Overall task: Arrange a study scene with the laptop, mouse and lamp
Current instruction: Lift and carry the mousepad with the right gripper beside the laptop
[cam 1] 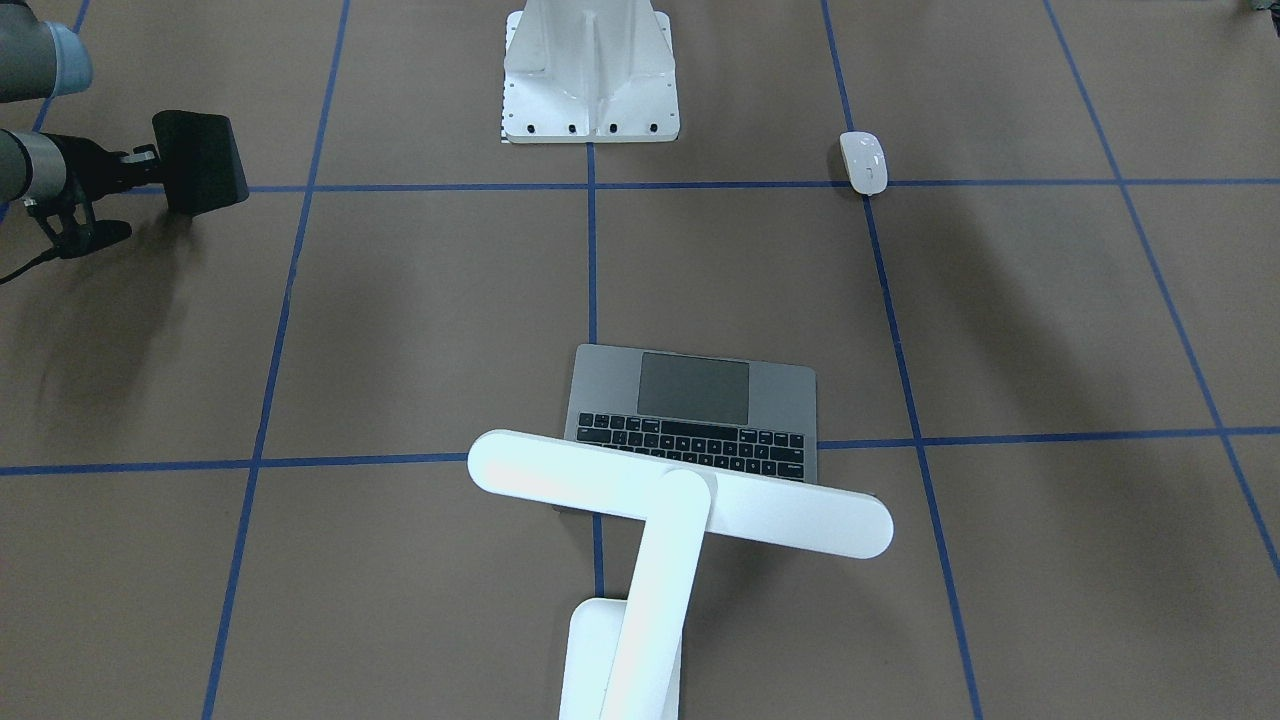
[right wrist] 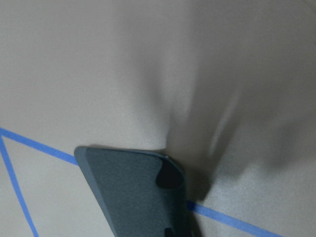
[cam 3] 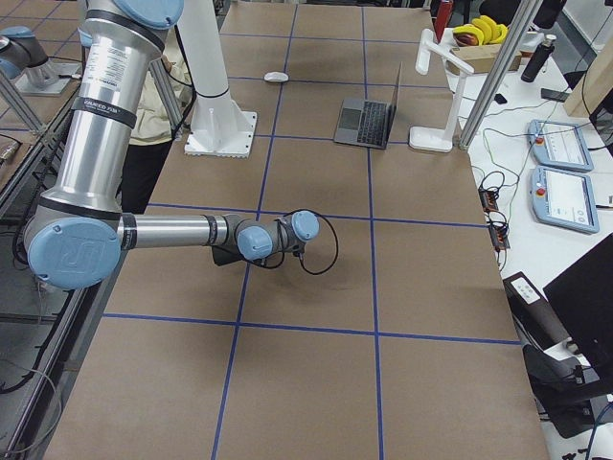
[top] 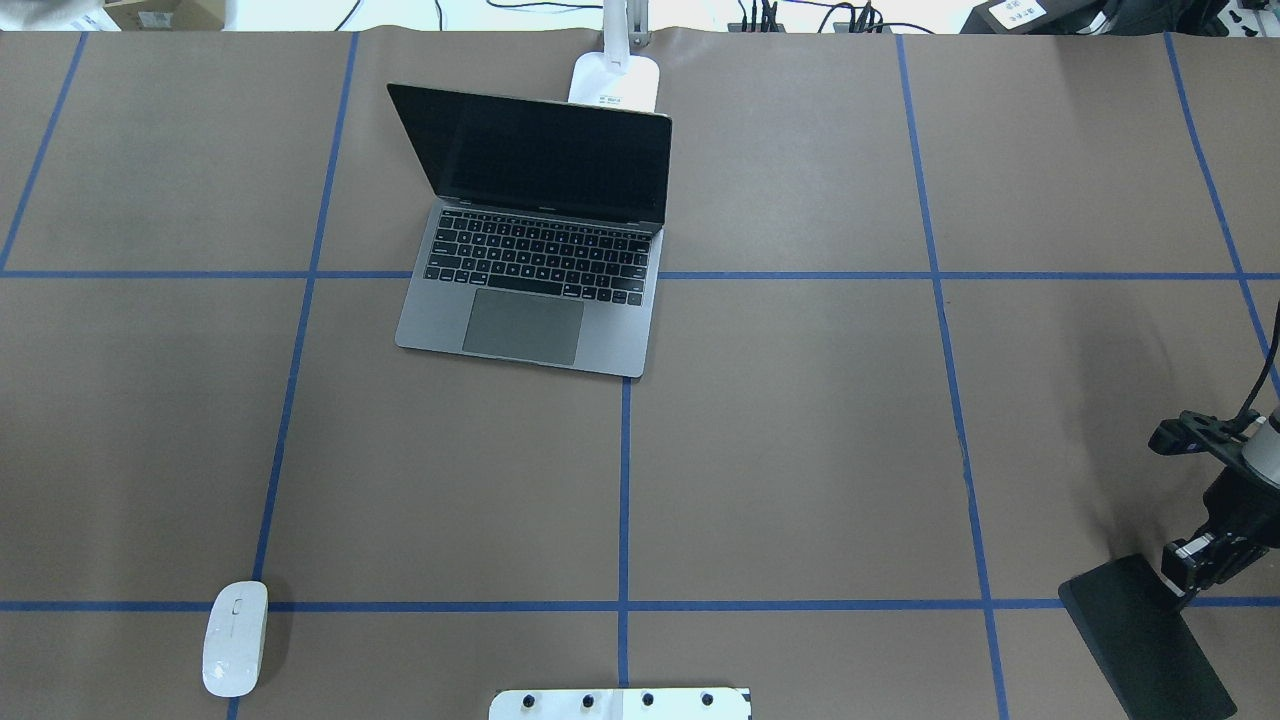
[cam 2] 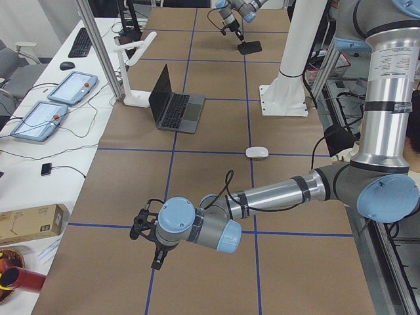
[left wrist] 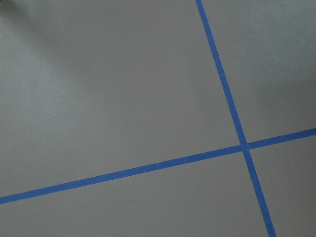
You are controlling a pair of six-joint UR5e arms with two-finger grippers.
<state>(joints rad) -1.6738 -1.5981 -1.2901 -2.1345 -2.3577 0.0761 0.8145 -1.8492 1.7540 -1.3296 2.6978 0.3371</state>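
Above tabletop, right pincer (top: 1178, 578) clamping mouse pad (top: 1140, 635)

open laptop (top: 540, 262), lamp (top: 615, 82) behind, mouse (top: 236, 638) apart

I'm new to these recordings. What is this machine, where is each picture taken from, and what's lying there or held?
Two robot arms with two-finger grippers work at a taped table. Four pictures come from fixed cameras: over the robot's shoulders, facing it, and at each table end; two come from the wrists. On the table: an open laptop, a lamp behind its screen, a mouse. The right gripper holds a black mouse pad by its edge. The left gripper hangs low over the table; open or shut, I cannot tell.
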